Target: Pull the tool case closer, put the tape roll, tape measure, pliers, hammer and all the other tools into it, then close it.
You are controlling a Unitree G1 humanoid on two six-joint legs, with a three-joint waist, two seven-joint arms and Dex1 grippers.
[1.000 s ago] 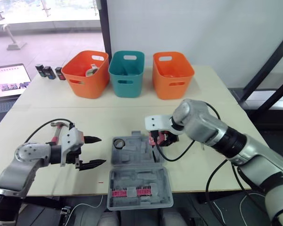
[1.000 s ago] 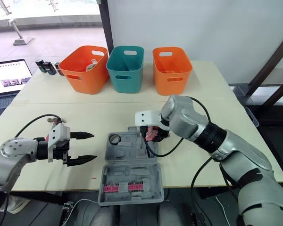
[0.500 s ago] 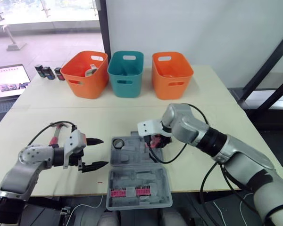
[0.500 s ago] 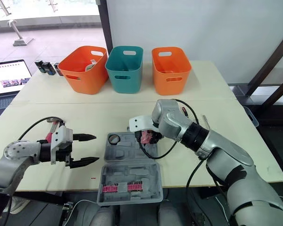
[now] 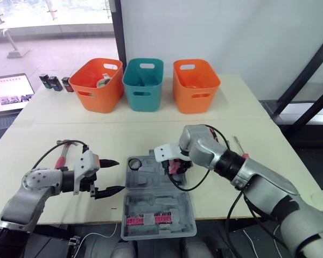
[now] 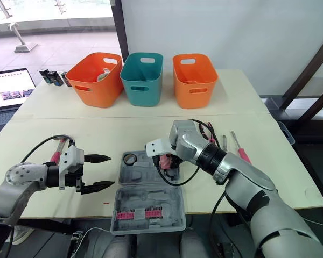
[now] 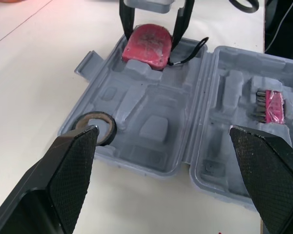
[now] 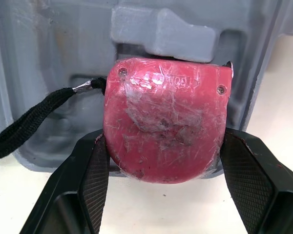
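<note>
Lowered over the last second, the right gripper point(image 5: 175, 166) has been brought down to the 1 o'clock corner of the open grey plastic tool case point(image 5: 159, 207). The red tape measure point(image 5: 176, 163) clamped between its fingers is now held at the moulded tray there. With that arm dropped, a red-handled screwdriver point(image 6: 240, 151) has been uncovered on the table at 3 o'clock of the case. From the head views the left gripper point(image 5: 109, 176) is seen at 9 o'clock of the case, hardly shifted, its fingers spread and empty, with the red-handled hammer point(image 5: 61, 155) lying beyond it at about 10 o'clock. The black tape roll point(image 5: 134, 163) is already seated in the tray's 10 o'clock corner, and a pink strip of bits point(image 5: 148, 219) is held in the near half. In the left wrist view the tape measure is shown low in the corner recess between the right gripper's two black fingers, its black strap trailing over the tray. In the right wrist view it is gripped on both flanks and pressed against a grey moulded block, with its near edge seen over the case wall, so full seating cannot be confirmed. Placement is judged nearly complete and release is called for next. The hammer, the screwdriver and the closing are left.
</note>
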